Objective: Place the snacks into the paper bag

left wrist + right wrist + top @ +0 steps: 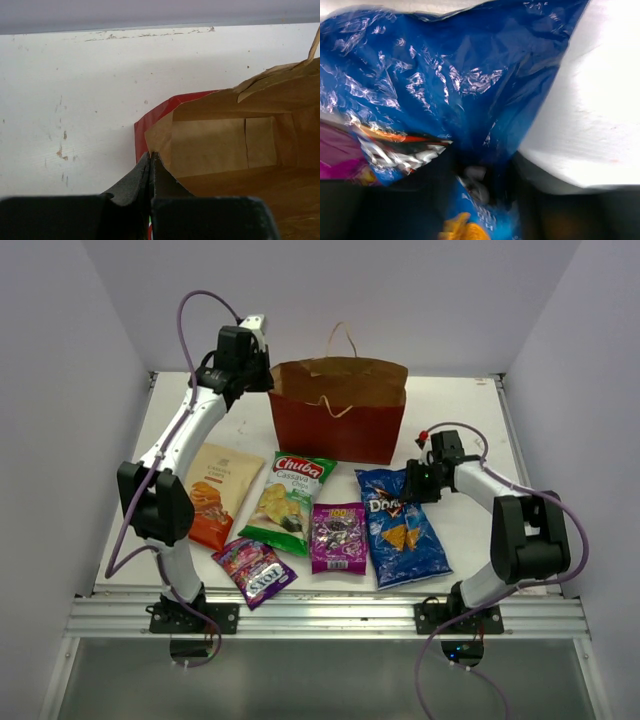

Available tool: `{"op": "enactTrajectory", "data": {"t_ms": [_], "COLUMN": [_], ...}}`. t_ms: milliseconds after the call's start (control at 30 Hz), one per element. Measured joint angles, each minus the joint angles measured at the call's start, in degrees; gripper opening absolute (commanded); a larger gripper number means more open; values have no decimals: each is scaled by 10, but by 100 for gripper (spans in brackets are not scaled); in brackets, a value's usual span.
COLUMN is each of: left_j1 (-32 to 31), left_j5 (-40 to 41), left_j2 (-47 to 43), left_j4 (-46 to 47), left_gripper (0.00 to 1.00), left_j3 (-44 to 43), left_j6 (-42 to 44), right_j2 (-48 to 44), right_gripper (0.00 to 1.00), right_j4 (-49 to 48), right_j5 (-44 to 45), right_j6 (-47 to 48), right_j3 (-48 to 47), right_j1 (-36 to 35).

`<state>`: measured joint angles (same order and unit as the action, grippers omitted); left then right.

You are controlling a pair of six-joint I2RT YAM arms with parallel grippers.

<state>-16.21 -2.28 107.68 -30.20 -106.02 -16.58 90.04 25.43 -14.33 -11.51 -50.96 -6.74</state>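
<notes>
The reddish-brown paper bag (340, 425) stands open at the back middle, its tan inside (225, 145) facing the left wrist view. My left gripper (264, 376) (150, 156) is shut on the bag's left rim. The snacks lie flat in front of the bag: a beige-orange chips packet (217, 495), green-white Chuba (290, 502), two purple candy packs (338, 537) (255, 572) and blue Doritos (403, 530) (470, 75). My right gripper (408, 483) (485, 190) straddles the Doritos' upper right part. The blue foil bunches between its blurred jaws, and a grip cannot be made out.
Bare white table (450, 410) lies right of the bag, and grey walls close in on three sides. The table's back edge (150, 30) runs behind the bag. A corner of a purple candy pack (335, 160) shows left of the Doritos.
</notes>
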Motion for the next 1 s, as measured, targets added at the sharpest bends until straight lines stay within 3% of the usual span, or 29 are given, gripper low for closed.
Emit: {"op": "enactTrajectory", "data": {"t_ms": [33, 233, 333, 467, 600, 833, 1000], "left_j1": [0, 0, 0, 0, 0, 0, 0], "left_j5": [0, 0, 0, -4, -7, -17, -26], "left_j2": [-1, -5, -5, -5, -5, -5, -5], "left_j4": [0, 1, 1, 1, 1, 1, 1], "left_gripper": [0, 0, 0, 0, 0, 0, 0], "left_j3": [2, 7, 7, 7, 7, 7, 7], "left_j6": [1, 2, 2, 3, 3, 3, 3], "right_j2": [3, 3, -2, -10, -10, -10, 75], "right_gripper": [0, 0, 0, 0, 0, 0, 0], "right_j4": [-3, 12, 86, 200, 261, 231, 181], "right_j5": [-5, -1, 58, 168, 274, 333, 342], "right_j6": [2, -3, 4, 29, 58, 98, 129], "right_j3": [2, -8, -53, -202, -410, -600, -757], "right_j1": [0, 0, -7, -7, -5, -24, -55]}}
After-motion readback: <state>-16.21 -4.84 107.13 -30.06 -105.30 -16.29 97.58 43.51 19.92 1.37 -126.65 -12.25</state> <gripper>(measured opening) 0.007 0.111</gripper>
